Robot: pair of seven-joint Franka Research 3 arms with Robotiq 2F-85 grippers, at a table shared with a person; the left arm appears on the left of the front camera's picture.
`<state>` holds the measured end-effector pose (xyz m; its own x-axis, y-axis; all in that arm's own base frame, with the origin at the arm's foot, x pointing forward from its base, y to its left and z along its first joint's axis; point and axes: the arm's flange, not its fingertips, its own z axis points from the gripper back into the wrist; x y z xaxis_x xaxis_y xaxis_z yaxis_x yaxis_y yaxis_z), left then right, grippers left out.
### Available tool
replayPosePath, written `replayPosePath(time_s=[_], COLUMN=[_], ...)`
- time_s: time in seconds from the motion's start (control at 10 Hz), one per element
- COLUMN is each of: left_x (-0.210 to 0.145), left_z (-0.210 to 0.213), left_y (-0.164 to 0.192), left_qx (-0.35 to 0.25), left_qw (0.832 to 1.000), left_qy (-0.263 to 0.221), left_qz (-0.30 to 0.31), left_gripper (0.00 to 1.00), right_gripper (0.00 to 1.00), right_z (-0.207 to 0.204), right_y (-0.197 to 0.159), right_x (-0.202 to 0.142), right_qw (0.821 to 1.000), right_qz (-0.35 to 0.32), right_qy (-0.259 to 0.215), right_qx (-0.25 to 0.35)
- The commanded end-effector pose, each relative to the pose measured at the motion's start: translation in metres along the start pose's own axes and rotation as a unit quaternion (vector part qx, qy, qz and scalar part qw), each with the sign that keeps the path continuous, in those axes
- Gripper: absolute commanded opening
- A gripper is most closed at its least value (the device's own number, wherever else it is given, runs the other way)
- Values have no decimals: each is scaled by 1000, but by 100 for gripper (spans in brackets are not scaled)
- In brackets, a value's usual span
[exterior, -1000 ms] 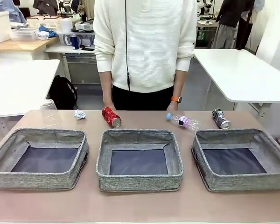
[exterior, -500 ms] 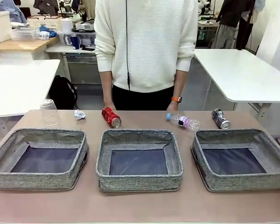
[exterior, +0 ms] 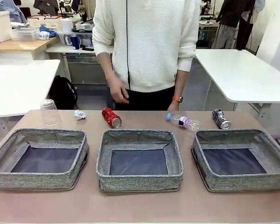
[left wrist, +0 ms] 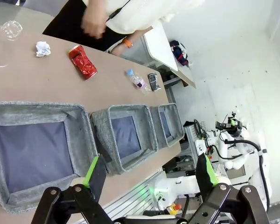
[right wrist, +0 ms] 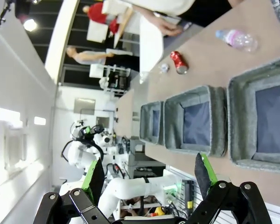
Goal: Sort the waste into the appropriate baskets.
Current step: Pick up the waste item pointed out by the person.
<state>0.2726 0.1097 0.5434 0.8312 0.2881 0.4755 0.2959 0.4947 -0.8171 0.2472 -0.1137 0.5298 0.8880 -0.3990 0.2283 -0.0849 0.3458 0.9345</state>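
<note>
Three grey woven baskets stand in a row on the brown table: left (exterior: 4,144), middle (exterior: 139,136), right (exterior: 273,144). Behind them lie the waste items: an upturned clear cup (exterior: 49,112), a white paper wad (exterior: 80,114), a red can (exterior: 111,117), a small blue-capped bottle (exterior: 184,121) and a dark can (exterior: 220,118). My left gripper (left wrist: 149,173) hangs open high over the table's near edge, above the baskets (left wrist: 126,135), with the red can (left wrist: 82,61) beyond. My right gripper (right wrist: 147,171) is open too, above the baskets (right wrist: 196,119), far from the bottle (right wrist: 237,38).
A person in a white sweater (exterior: 147,42) stands at the far edge, one hand (exterior: 117,91) raised at the waist, the other (exterior: 173,105) low near the bottle. White tables (exterior: 242,70) flank the scene. Bare tabletop (exterior: 140,205) runs in front of the baskets.
The person's hand at the picture's left has lifted from the table edge near the red can up to waist height. Waste, baskets and both grippers are unmoved.
</note>
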Motion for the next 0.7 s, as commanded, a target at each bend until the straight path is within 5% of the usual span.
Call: replayPosePath(time_s=[0.0,0.6], left_x=[3,3], left_z=[-1,-1], left_y=[-1,-1], left_qx=[-10,-10], left_qw=[1000,1000], left_qy=[-2,-2], left_qz=[-12,-12], left_gripper=[100,100], right_gripper=[100,100], right_z=[0,0], right_y=[2,2], right_x=[4,4], right_qw=[1000,1000], right_qz=[15,15], right_qy=[-1,-1], right_qx=[9,9])
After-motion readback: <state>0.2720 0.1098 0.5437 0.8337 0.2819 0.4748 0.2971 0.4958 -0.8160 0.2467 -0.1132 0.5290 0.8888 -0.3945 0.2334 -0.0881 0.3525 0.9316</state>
